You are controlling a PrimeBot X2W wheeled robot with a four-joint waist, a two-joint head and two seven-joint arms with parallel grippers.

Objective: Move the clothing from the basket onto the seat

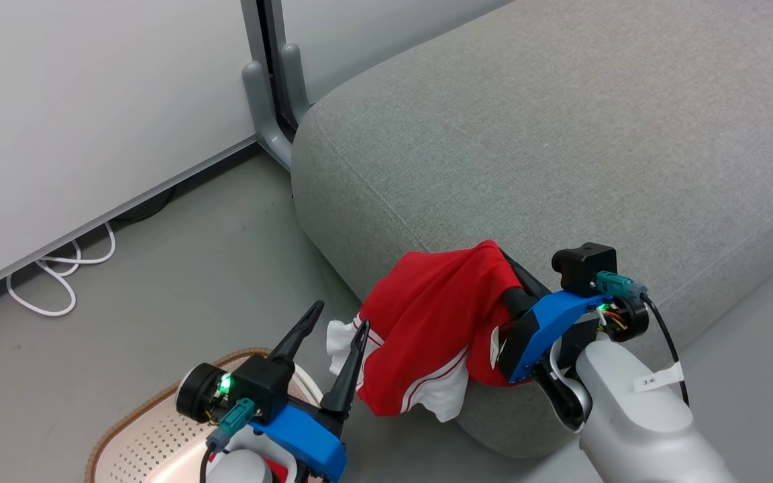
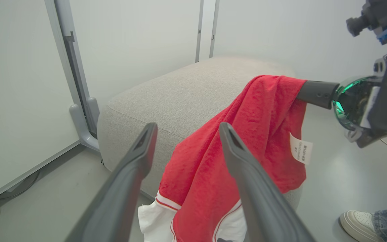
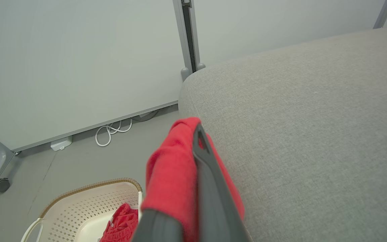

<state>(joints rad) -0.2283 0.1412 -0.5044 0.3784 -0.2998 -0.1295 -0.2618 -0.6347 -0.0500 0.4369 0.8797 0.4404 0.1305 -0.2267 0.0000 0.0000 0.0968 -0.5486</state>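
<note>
My right fingers (image 3: 207, 174) clamp the red-and-white garment (image 1: 427, 322) at the seat's (image 1: 561, 134) near corner, while my left fingers (image 1: 353, 362) gape empty by the basket (image 1: 145, 429) holding the red garment (image 3: 121, 223), a cable (image 1: 58, 268) lying along the wall (image 1: 91, 100).

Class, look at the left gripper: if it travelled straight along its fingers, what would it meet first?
Probably the red and white garment hanging from the right gripper, then the seat's front behind it; depth is unclear.
</note>
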